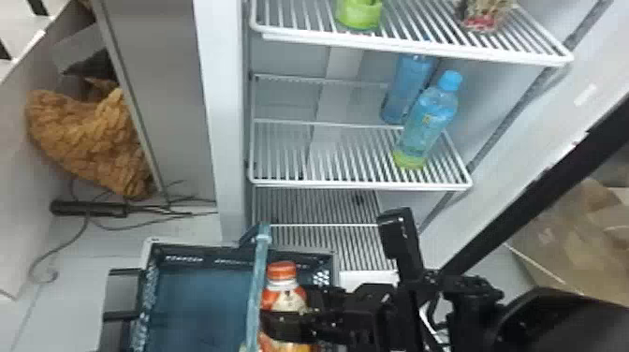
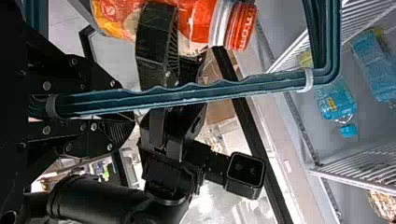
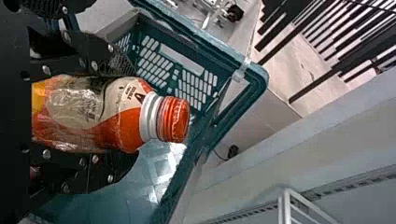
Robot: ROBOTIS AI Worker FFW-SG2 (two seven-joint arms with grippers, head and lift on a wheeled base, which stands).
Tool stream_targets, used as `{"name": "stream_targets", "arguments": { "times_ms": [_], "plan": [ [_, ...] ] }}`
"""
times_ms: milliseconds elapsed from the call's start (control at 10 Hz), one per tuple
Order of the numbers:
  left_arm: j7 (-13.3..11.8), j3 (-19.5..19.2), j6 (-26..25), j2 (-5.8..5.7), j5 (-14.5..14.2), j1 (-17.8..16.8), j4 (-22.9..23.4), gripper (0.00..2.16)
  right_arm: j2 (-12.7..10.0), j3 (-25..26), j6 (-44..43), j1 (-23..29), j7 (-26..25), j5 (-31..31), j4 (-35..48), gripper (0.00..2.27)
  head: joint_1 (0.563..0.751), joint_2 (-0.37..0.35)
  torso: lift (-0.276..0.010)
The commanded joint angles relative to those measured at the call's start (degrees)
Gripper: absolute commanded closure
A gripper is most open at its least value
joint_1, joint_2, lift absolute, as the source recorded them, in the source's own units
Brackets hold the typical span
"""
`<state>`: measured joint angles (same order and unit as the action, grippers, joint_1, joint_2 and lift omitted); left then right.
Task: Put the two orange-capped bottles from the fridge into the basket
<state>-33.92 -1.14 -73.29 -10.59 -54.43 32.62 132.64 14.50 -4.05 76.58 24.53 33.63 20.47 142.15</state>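
Black and flat-fingered, the right gripper is closed around an orange-capped bottle, over the basket at its right side, just right of the handle. The bottle's cap points up, its long axis near upright; glossy orange and cream wrapping covers rounded shoulders below a ridged cap. The left gripper is clamped on the basket's teal, wavy-edged handle. Beyond the basket, a clear blue bottle stands on a white wire shelf.
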Motion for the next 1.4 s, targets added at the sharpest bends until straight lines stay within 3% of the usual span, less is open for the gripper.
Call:
{"name": "stream_targets", "arguments": {
  "times_ms": [0,200,400,600,900,1300],
  "plan": [
    [0.0,-0.1,0.0,0.04,-0.1,0.1,0.0,1.2,0.1,0.1,-0.2,-0.2,0.2,-0.5,-0.2,0.43,0.695,-0.178,-0.235],
    [-0.1,0.0,0.0,-0.05,-0.1,0.1,0.0,1.2,0.0,0.2,-1.6,0.1,0.3,-2.2,0.6,0.24,0.695,-0.181,-0.235],
    [-0.1,0.0,0.0,0.04,-0.1,0.1,0.0,1.2,-0.4,1.2,-7.4,1.8,0.2,-3.9,2.2,0.19,0.695,-0.189,-0.235],
    [-0.1,-0.1,0.0,0.04,-0.1,0.1,0.0,1.2,-1.6,3.5,-19.3,5.7,-1.9,-4.4,3.5,0.2,0.695,-0.197,-0.235],
    [-0.1,-0.1,0.0,0.04,0.0,0.1,0.0,1.2,-5.4,8.5,-41.8,14.3,-7.9,-5.6,5.4,0.2,0.695,-0.239,-0.235],
    [-0.1,0.0,0.6,-0.05,-0.1,0.1,0.0,1.2,-6.5,8.5,-68.4,22.9,-19.9,-4.5,3.7,0.2,0.695,-0.35,-0.235]
  ]
}}
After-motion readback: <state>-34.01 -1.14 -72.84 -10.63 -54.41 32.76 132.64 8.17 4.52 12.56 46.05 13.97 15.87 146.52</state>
